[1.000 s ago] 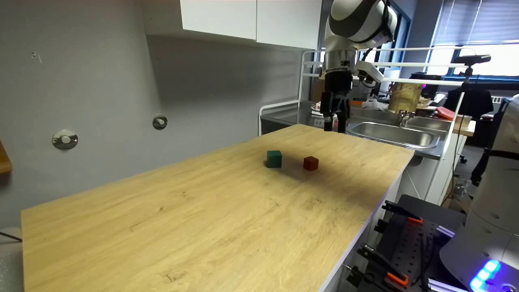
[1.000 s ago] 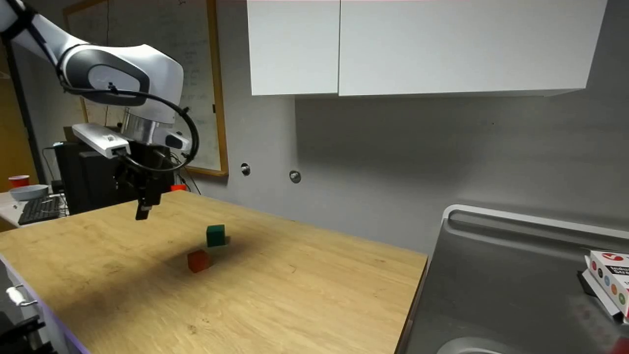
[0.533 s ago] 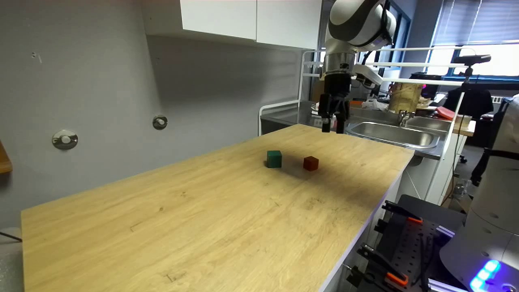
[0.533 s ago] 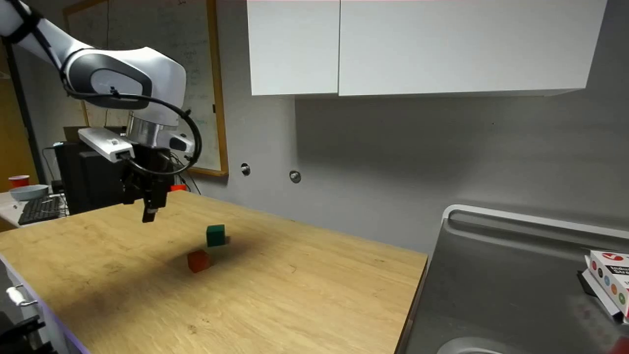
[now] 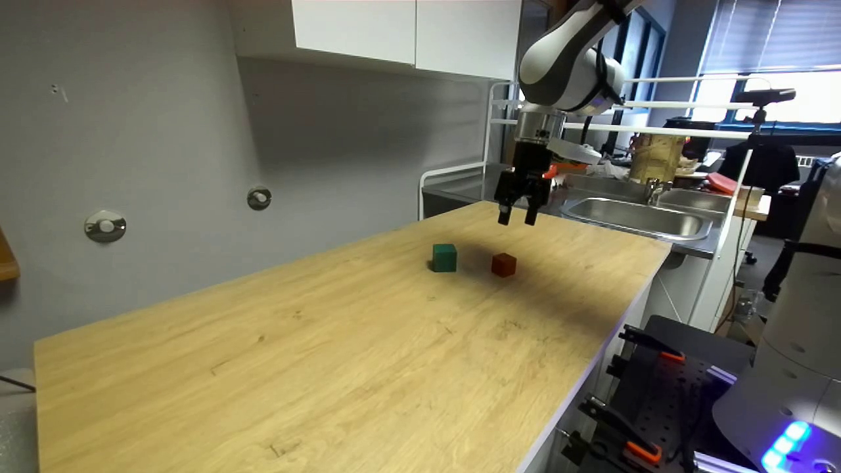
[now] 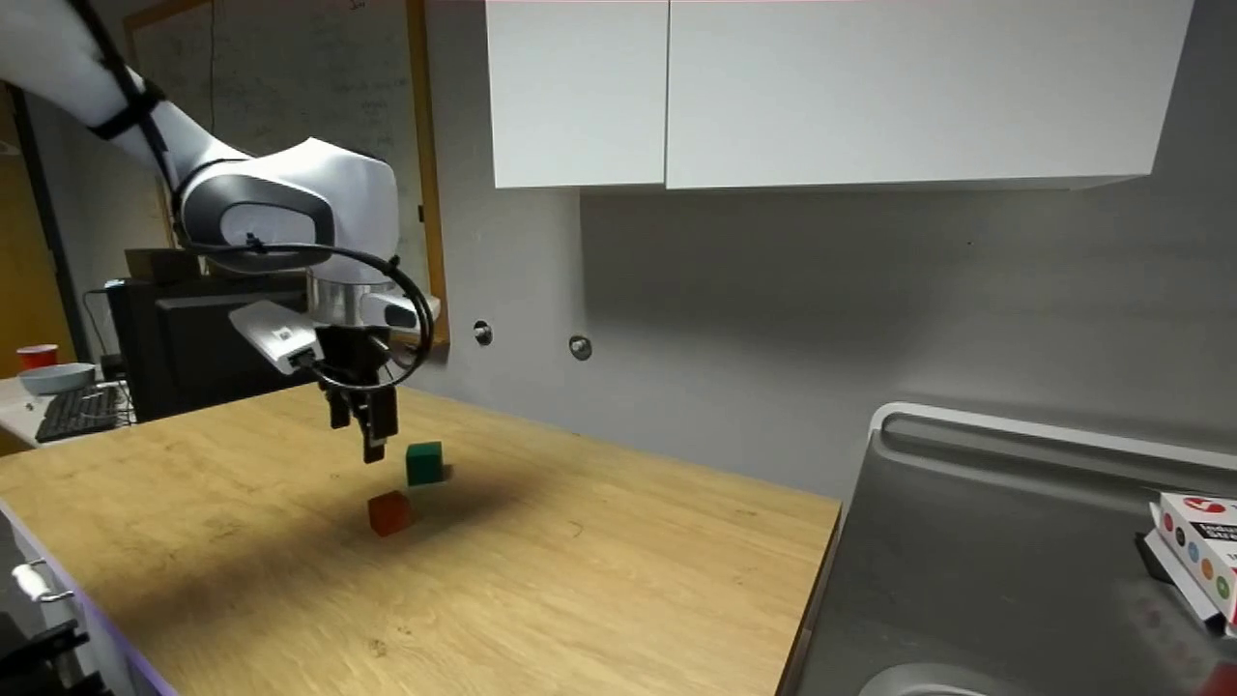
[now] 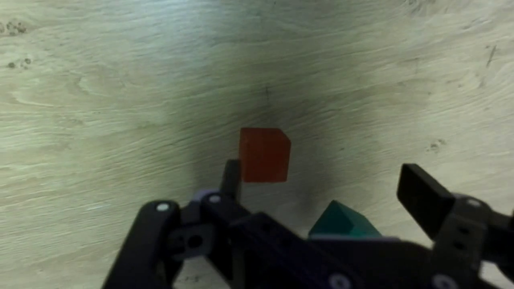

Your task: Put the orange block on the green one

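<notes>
White flat-fronted cupboards [image 5: 355, 29] hang on a plain grey wall [image 5: 158, 151]; a bright window [image 5: 817, 100] shows beneath pale slatted blinds [image 5: 778, 36].

No text is legible. In an exterior view, the box [image 6: 1204, 551] right of the tabletop [image 6: 580, 590] bears a red logo [image 6: 1204, 505] and blurred lettering [image 6: 1215, 531]; writing [image 6: 372, 111] on the whiteboard [image 6: 290, 87] behind the tabletop is too faint.

Apparent robotics laboratory with kitchen and office fittings.
The kitchen element comprises a steel sink [image 5: 636, 218], a faucet [image 5: 652, 189] and, in both exterior views, white wall cabinets [image 6: 908, 92]; the office element, a wood-framed whiteboard [image 6: 319, 92], a keyboard [image 6: 79, 414] and a dark monitor [image 6: 184, 358]; the laboratory element, a robot arm [image 6: 353, 203] and a stand-mounted black camera [image 5: 763, 96].
</notes>
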